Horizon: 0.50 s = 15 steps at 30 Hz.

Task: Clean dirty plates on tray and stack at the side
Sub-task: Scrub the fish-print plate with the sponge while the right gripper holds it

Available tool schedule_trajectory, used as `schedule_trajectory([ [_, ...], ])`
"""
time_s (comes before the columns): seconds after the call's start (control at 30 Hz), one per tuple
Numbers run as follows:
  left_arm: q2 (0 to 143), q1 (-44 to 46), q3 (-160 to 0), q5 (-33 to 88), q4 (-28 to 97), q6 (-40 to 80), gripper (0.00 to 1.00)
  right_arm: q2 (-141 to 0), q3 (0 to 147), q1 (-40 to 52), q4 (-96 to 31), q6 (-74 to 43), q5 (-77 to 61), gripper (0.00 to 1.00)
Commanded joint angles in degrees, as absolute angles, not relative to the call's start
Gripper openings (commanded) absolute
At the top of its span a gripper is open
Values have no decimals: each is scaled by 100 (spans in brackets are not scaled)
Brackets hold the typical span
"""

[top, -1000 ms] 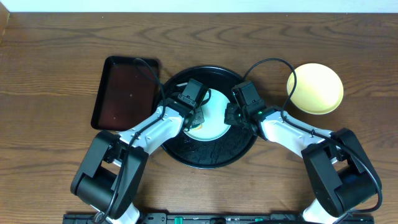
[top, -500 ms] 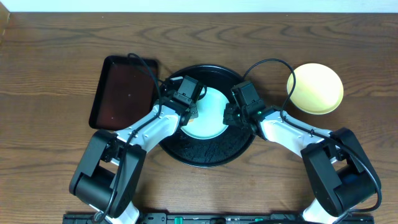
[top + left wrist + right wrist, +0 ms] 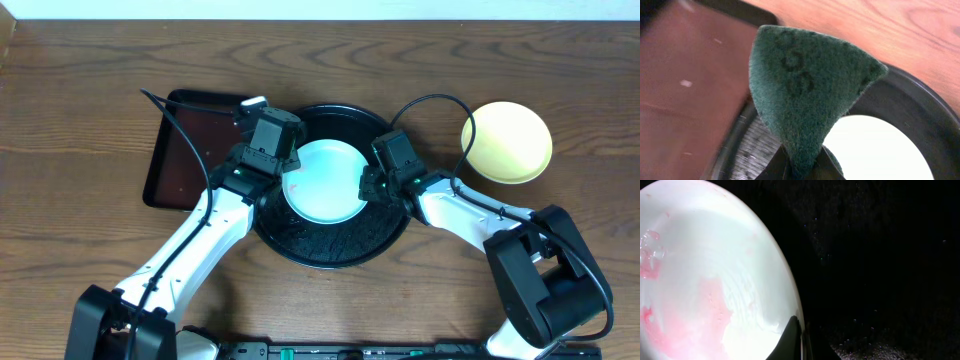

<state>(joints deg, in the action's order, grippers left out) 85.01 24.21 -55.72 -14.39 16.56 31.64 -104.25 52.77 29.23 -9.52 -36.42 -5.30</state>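
The black tray [image 3: 345, 250] sits mid-counter, and on it lies a mint plate [image 3: 325, 182]; the right hand [image 3: 799, 341] is clenched on that plate's right rim, most likely to pin it so that it cannot skate on the glossy tray under scrubbing; the right wrist view shows pink smears [image 3: 705, 315] across the plate's face, so it is not yet clean; the left hand [image 3: 804, 167] is clamped on a green scouring pad [image 3: 805, 90], which stands up from the fingers in a folded wedge, lifted off the plate and hanging over the tray's left rim just beside the brown rectangular tray [image 3: 190, 150]; held this way the pad's broad face is free to press flat onto the plate; whether a second plate lies under the mint one I cannot tell; a yellow plate [image 3: 507, 142] rests alone on the bare counter toward the right edge, well apart from the tray, which looks like the stacking spot; room is tight on the left, where the two trays nearly meet and a raised rim could catch the pad; the counter toward the far edge and the right far corner lies open for carrying a plate across.
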Motion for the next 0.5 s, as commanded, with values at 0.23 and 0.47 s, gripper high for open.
schedule_trajectory([
  [0.23, 9494, 2434, -5535, 242, 1437, 3693, 7, -10803, 5046, 2910, -1138, -3616, -47, 1],
  [0.47, 10368, 2432, -5535, 237, 1092, 3441, 7, -10803, 5046, 2910, -1153, -3616, -47, 1],
])
